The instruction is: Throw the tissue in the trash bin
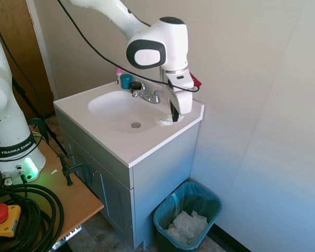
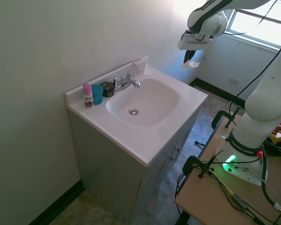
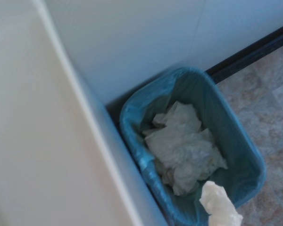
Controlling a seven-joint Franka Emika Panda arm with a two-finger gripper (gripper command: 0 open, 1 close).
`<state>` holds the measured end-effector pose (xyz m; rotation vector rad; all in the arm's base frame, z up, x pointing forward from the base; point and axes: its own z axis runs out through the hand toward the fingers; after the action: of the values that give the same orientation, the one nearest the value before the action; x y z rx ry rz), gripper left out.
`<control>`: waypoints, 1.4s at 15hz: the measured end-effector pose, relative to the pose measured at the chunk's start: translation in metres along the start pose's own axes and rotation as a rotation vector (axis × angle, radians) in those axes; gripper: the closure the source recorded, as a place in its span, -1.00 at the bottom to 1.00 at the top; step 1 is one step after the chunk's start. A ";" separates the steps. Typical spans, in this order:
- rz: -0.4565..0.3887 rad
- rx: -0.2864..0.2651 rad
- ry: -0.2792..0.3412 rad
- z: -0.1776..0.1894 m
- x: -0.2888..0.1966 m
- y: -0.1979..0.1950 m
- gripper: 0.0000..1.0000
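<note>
The gripper [image 1: 174,116] hangs in the air past the end of the sink counter [image 1: 142,147], on the side away from the door, w/ its fingers pointing down. The fingers are closed narrow on the tissue [image 1: 170,120], a small white wad that sticks out just under the fingertips. In the second exterior view the same tissue [image 2: 192,63] hangs below the gripper [image 2: 189,58], clear of the counter [image 2: 145,145] and not touching it.

The trash bin [image 1: 163,220] stands on the floor beside the counter cabinet, close to the wall corner. It is dark teal w/ a greenish bag liner, and a heap of white paper wads [image 1: 187,224] already lies inside. The wrist view looks straight down: the bin [image 3: 247,155] is almost under the camera, touching or nearly touching the cabinet side, and the old paper heap [image 3: 184,146] fills the middle of it. The held tissue [image 3: 220,206] shows at the lower edge of that view, over the bin rim on the side far from the wall.

On the counter, behind the basin [image 1: 118,107], there is the chrome faucet [image 1: 147,94]. Beside the faucet, on the side away from the bin, stand a small dark jar [image 2: 107,88], a teal cup [image 2: 97,93] and a pink-capped bottle [image 2: 87,95], close together in a row by the wall.
</note>
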<state>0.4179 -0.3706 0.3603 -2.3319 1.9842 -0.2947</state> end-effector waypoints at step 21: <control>0.056 -0.102 -0.030 0.112 0.046 -0.030 -1.00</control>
<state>0.4747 -0.4191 0.2604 -2.3196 2.0936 -0.1586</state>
